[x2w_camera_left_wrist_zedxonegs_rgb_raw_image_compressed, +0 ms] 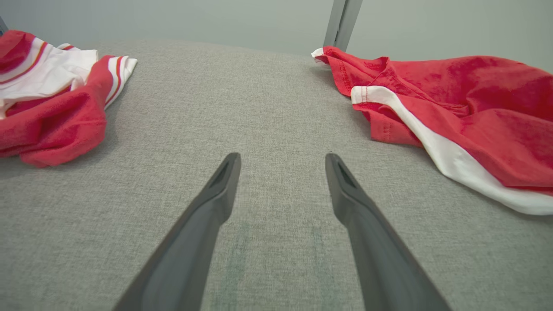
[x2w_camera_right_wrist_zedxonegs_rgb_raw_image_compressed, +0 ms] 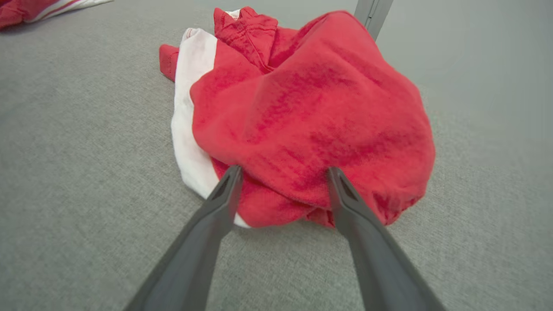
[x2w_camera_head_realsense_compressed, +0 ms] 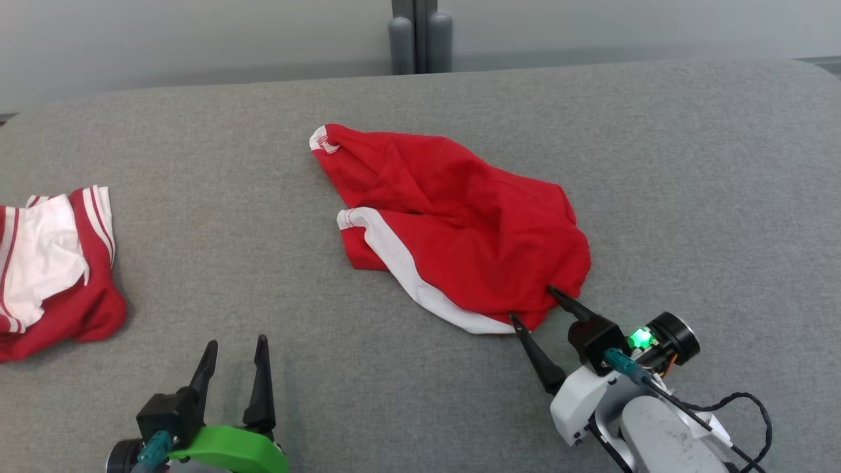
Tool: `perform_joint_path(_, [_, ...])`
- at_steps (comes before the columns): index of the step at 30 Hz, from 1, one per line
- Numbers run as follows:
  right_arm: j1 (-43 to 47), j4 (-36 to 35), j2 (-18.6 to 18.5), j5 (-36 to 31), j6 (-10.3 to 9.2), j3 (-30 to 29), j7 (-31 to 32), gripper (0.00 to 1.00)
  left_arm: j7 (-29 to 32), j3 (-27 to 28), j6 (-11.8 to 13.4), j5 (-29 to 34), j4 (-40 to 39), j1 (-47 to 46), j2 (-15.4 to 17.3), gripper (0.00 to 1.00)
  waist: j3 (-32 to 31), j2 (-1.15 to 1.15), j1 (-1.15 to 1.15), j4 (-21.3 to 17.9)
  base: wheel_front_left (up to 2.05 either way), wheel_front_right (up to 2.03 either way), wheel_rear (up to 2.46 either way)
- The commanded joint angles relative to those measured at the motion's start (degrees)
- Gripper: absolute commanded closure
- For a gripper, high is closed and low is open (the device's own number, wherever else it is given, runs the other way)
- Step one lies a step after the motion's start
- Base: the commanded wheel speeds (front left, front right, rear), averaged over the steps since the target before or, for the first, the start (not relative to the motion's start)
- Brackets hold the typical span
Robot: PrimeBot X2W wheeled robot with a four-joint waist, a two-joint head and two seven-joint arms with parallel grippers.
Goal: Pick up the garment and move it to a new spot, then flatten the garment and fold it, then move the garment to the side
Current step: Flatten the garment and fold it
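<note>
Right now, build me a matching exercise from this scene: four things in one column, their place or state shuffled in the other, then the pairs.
1. left gripper
2. right gripper
3. red garment with white band
4. striped red and white garment

A. crumpled at the left edge of the grey surface
B. open, fingertips at the near edge of a heap of cloth
C. bunched mid-surface
D. open, bare surface between its fingers

Pairs: 1-D, 2-B, 3-C, 4-A

The left gripper (x2w_camera_left_wrist_zedxonegs_rgb_raw_image_compressed: 281, 156) holds its jaws wide apart, empty, over the grey fabric worktop (x2w_camera_left_wrist_zedxonegs_rgb_raw_image_compressed: 259, 99). A crumpled red garment (x2w_camera_left_wrist_zedxonegs_rgb_raw_image_compressed: 475, 99) with a white band lies near the middle of the surface, and a red-and-white striped garment (x2w_camera_left_wrist_zedxonegs_rgb_raw_image_compressed: 56, 108) toward the far left.
</note>
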Motion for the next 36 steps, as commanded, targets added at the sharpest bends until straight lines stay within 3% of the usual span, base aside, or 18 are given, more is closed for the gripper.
perform_joint_path(1, [-0.7, 0.5, -0.3, -1.2, -0.08, -0.4, 0.0, 0.00, 0.1, 0.0, -0.1, -0.5, 0.0, -1.2, 0.1, 0.00, 0.9, 0.00, 0.00, 1.0, 0.00, 0.00, 0.00])
perform_joint_path(6, [-1.8, 1.9, -0.3, -3.9, -0.08, -2.0, 0.0, 0.01, 0.1, -0.5, -0.2, -0.7, -0.1, -1.6, 0.1, 0.00, 1.4, 0.00, 0.00, 1.6, 0.00, 0.00, 0.00])
perform_joint_path(7, [-1.8, 1.9, -0.3, -4.2, -0.08, -2.3, 0.0, 0.44, 0.1, -0.7, -0.2, -0.8, -0.1, -1.7, 0.1, 0.00, 1.5, 0.00, 0.00, 1.8, 0.00, 0.00, 0.00])
perform_joint_path(8, [-1.8, 2.0, -0.3, -4.4, -0.08, -2.5, 0.0, 0.78, 0.1, -0.8, -0.2, -0.9, -0.1, -1.8, 0.1, 0.00, 1.6, 0.00, 0.00, 1.8, 0.00, 0.00, 0.00])
perform_joint_path(9, [-2.0, 1.8, -0.3, -4.2, -0.08, -2.6, 0.0, 1.00, 0.1, -0.9, -0.2, -1.0, -0.1, -2.0, 0.1, 0.00, 1.6, 0.00, 0.00, 2.0, 0.00, 0.00, 0.00])
perform_joint_path(22, [-1.5, -10.0, -0.3, -0.6, -0.08, -9.9, 0.0, 1.00, 0.1, -4.5, -0.1, -1.4, 0.3, 0.9, 0.1, 0.00, -1.5, 0.00, 0.00, 1.5, 0.00, 0.00, 0.00])
perform_joint_path(28, [1.0, -14.4, -2.2, 0.2, -0.08, -13.3, 0.0, 1.00, 0.1, -5.5, -0.1, -1.7, 0.1, 2.0, 0.1, 0.00, -3.1, 0.00, 0.00, 0.7, 0.00, 0.00, 0.00])
perform_joint_path(31, [1.9, -14.9, -3.3, 0.7, -0.08, -14.7, 0.0, 1.00, 0.1, -5.9, -0.1, -1.6, -0.2, 1.9, 0.1, 0.00, -2.6, 0.00, 0.00, 0.4, 0.00, 0.00, 0.00])
perform_joint_path(36, [-1.9, -10.0, -5.0, -1.1, -0.08, -15.2, 0.3, 1.00, 0.1, -8.0, -0.1, -1.6, -0.6, -0.8, 0.1, 0.00, 0.7, 0.00, 0.00, 0.8, 0.00, 0.00, 0.00])
